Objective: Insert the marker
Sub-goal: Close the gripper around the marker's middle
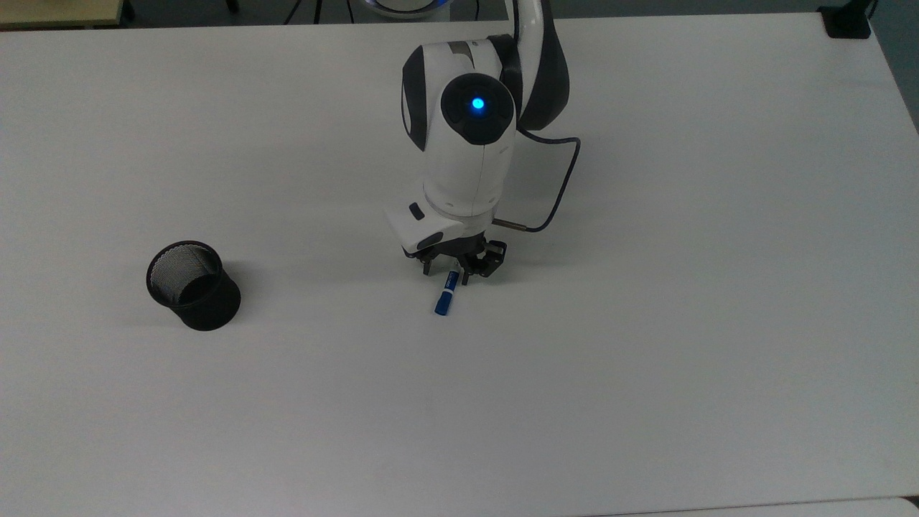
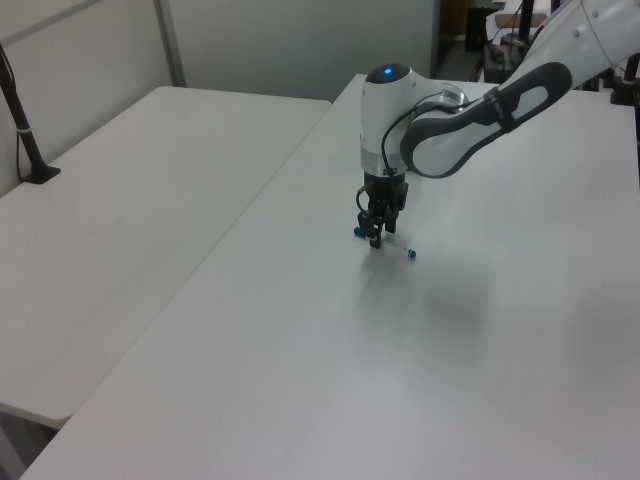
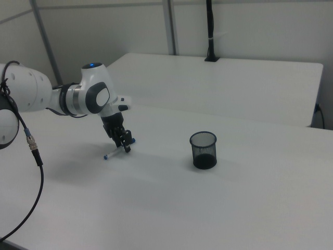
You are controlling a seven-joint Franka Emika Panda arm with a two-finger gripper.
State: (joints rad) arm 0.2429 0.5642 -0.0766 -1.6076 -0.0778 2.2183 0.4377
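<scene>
A second white table (image 2: 130, 200) adjoins the white tabletop (image 1: 646, 359); grey partition walls (image 3: 260, 26) stand behind.

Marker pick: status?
Gripper open, straddling marker flat on the table. Not yet gripped. Black mesh cup upright toward the top view's left, path clear.

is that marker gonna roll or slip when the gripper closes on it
The marker lies flat on the smooth white table. With its slim round barrel, it could well roll if one finger touches first. The gripper is down around the barrel, one finger on each side, so a centred squeeze probably traps it. It looks stiff and light, so it should lift without sagging.
</scene>
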